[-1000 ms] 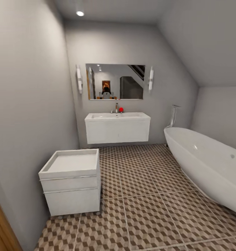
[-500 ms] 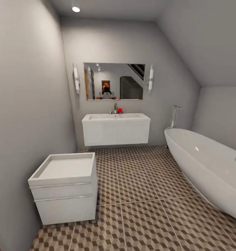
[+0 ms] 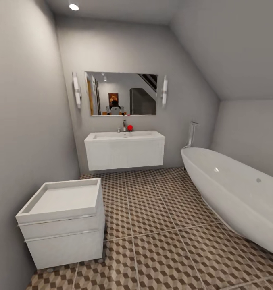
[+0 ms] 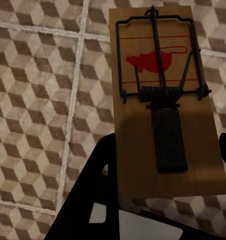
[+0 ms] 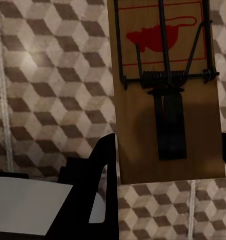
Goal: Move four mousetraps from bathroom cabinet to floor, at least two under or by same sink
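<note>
- You carry a mousetrap (image 4: pixel 165 100) pinched in your left gripper (image 4: pixel 165 165) and a second mousetrap (image 5: pixel 165 95) pinched in your right gripper (image 5: pixel 165 165), both held above the bathroom floor (image 3: pixel 164 225).
- The sink (image 3: pixel 124 136) sits on the far wall, bathtub (image 3: pixel 233 189) on your right.
- This looks like the delivery leg: roll up to the sink and lower both traps beneath it.

The sink (image 3: pixel 124 135) hangs on the far wall below the mirror (image 3: pixel 121 94), above the bathroom floor (image 3: pixel 160 225). The bathtub (image 3: pixel 233 193) stands to its right; a low drawer unit (image 3: pixel 61 221) stands nearer, against the left wall. Each claw carries a mousetrap (image 4: pixel 165 100) (image 5: pixel 165 90) above the floor.
</note>
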Available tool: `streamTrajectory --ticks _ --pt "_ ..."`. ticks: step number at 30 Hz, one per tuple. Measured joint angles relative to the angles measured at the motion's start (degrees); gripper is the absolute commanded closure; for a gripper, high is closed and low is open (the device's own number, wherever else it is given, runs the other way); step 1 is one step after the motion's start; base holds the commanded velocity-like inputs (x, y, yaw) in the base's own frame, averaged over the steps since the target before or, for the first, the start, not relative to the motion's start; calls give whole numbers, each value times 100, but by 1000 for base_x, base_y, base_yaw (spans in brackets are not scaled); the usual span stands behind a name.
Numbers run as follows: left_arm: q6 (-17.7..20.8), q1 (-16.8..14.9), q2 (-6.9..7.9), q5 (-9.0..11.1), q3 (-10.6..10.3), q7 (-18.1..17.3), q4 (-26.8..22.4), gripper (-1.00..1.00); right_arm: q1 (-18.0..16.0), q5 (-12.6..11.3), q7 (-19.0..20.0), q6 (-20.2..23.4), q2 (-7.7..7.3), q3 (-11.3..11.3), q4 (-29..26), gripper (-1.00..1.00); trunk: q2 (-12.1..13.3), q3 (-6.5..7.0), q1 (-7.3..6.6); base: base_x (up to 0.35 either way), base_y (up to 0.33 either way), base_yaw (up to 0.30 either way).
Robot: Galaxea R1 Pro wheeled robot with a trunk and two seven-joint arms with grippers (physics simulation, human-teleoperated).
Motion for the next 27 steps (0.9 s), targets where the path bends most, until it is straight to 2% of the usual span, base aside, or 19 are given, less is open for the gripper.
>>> streamTrajectory --ticks 14,19,27 --pt "91 1 2 13 0 -2 24 100 3 6 0 -14 -4 -5 -1 100 0 0 -1 15 -8 -6" --pt "231 2 8 -25 -15 48 24 100 1 7 -1 -16 1 0 4 100 0 0 -2 211 -141 0" --pt "231 0 9 -39 -14 66 -3 100 0 8 0 -16 4 2 3 100 0 0 -3 285 -53 0"
